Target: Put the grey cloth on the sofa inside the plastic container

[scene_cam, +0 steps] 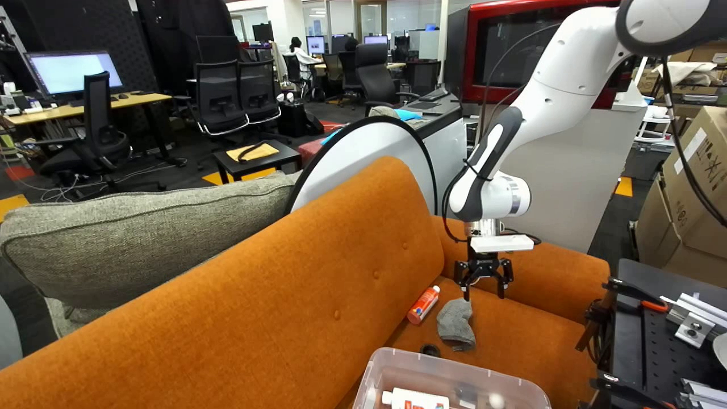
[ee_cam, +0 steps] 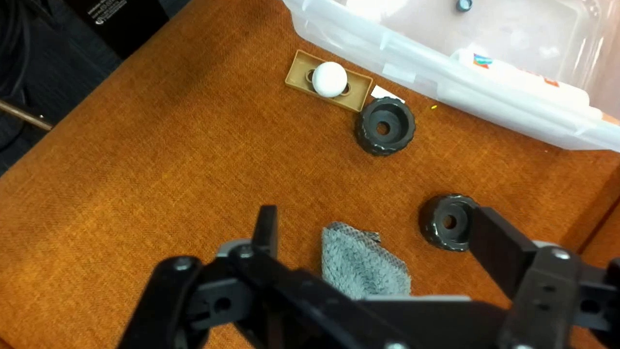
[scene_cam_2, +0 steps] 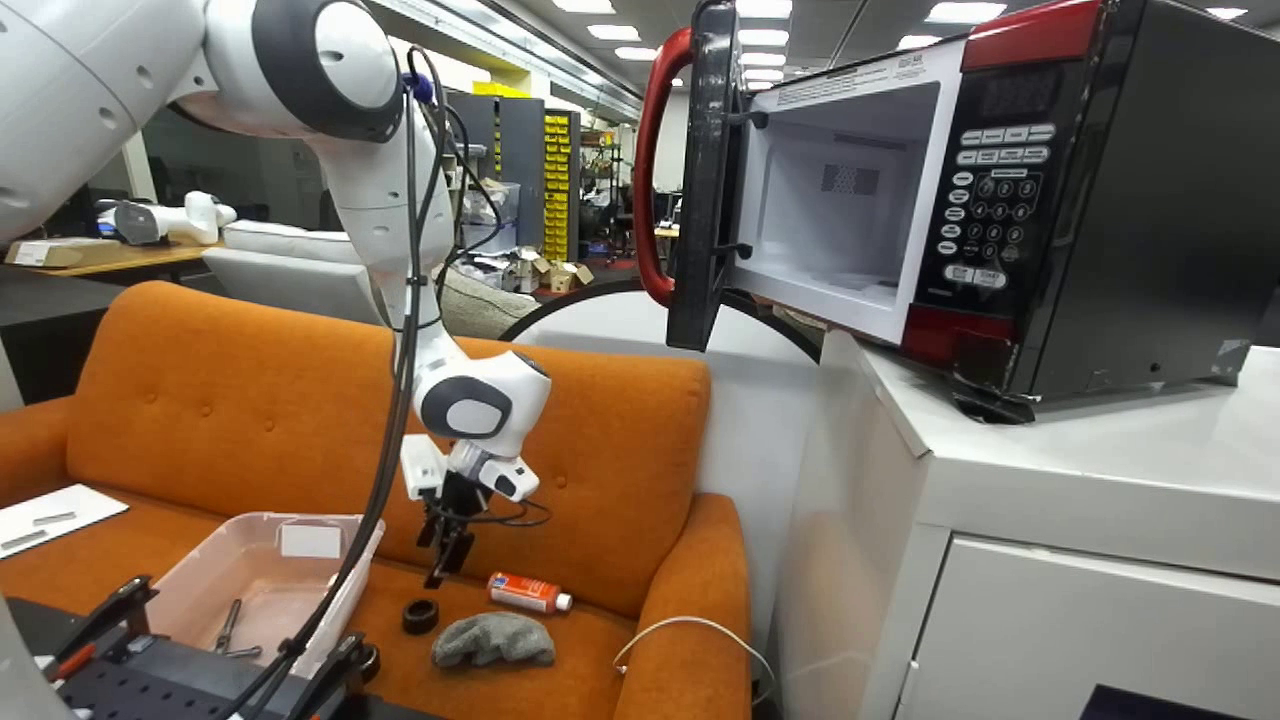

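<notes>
The grey cloth lies bunched on the orange sofa [scene_cam: 522, 324] seat. The cloth shows in both exterior views [scene_cam: 455, 325] [scene_cam_2: 495, 640] and in the wrist view [ee_cam: 361, 264], where the gripper's linkage hides its lower part. The clear plastic container stands on the seat beside it, in both exterior views [scene_cam: 460, 364] [scene_cam_2: 265, 590] and at the top right of the wrist view [ee_cam: 421, 63]. My gripper [scene_cam: 484, 292] is open and empty, above the seat and apart from the cloth. In the wrist view, the cloth shows between the fingers [ee_cam: 373, 213].
An orange-red bottle [scene_cam: 423, 305] lies by the backrest. Two black rings [ee_cam: 385, 127] [ee_cam: 448, 222] and a tan tray [ee_cam: 356, 89] with a white ball [ee_cam: 329, 79] lie near the container. A white bottle [ee_cam: 528, 82] lies inside it. A black table [scene_cam: 642, 341] with tools stands in front.
</notes>
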{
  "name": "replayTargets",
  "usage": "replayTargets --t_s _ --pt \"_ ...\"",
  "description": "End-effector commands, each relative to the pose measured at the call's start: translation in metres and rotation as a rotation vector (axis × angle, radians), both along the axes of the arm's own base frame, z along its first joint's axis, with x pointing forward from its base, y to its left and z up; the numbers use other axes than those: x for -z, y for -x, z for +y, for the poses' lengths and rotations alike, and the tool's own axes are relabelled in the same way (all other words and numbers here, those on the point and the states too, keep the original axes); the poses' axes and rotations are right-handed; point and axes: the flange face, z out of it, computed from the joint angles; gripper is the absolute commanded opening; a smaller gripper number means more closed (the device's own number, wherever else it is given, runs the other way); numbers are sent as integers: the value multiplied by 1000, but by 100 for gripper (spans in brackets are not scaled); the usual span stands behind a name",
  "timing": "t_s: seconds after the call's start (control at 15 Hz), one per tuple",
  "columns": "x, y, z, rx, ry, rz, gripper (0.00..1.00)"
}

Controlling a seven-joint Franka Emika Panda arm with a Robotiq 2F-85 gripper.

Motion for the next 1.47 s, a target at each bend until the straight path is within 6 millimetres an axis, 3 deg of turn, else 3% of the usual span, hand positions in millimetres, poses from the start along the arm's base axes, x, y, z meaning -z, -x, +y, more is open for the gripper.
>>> replayTargets --t_s 0.0,0.13,0.73,0.93,1.4 --pt "8 -2 0 4 1 6 100" --pt "17 -6 0 8 2 9 100" --pt "20 -9 -2 16 5 5 100" --pt "37 -12 -7 29 2 18 100" --pt "98 -23 -31 118 75 51 100"
